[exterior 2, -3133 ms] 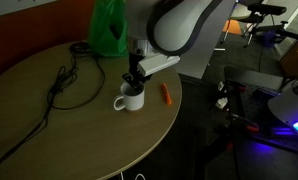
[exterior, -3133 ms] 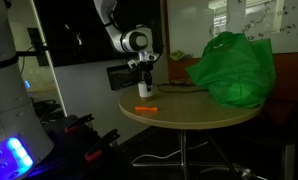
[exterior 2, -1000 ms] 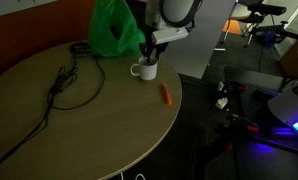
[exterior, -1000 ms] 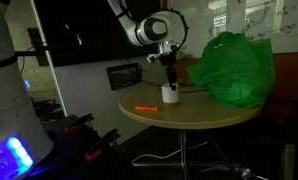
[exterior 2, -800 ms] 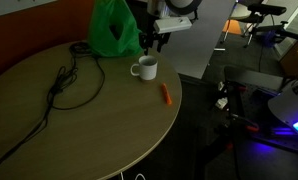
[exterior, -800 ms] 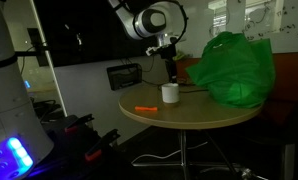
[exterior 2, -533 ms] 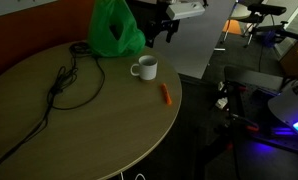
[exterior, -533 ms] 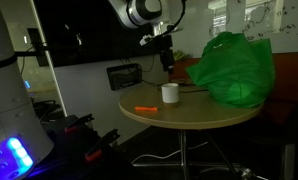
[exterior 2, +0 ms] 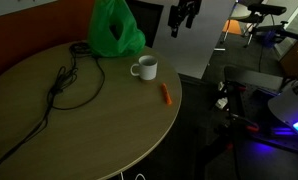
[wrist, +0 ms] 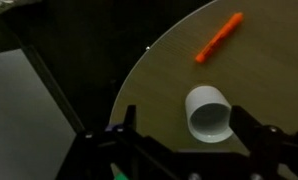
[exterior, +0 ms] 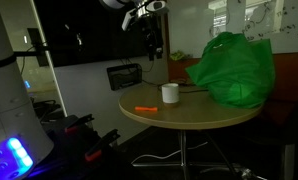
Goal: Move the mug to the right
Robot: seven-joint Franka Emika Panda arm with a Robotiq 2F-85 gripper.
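The small white mug (exterior: pixel 170 93) stands upright on the round wooden table (exterior: pixel 199 115), near the green bag; it shows as well in the other exterior view, mug (exterior 2: pixel 144 68). My gripper (exterior: pixel 154 45) hangs open well above the mug and holds nothing; in an exterior view the gripper (exterior 2: pixel 181 18) is near the top edge. The wrist view looks straight down into the mug (wrist: pixel 209 113), which lies far below the open gripper (wrist: pixel 184 116), close to the right finger (wrist: pixel 251 128).
A big green bag (exterior: pixel 232 68) (exterior 2: pixel 115 30) sits on the table beside the mug. A thin orange object (exterior: pixel 145 108) (exterior 2: pixel 165 94) (wrist: pixel 219 38) lies near the table edge. A black cable (exterior 2: pixel 67 80) snakes across the tabletop (exterior 2: pixel 79 125).
My gripper has opened, let go of the mug and risen well above it. The mug stays standing beside the green bag.
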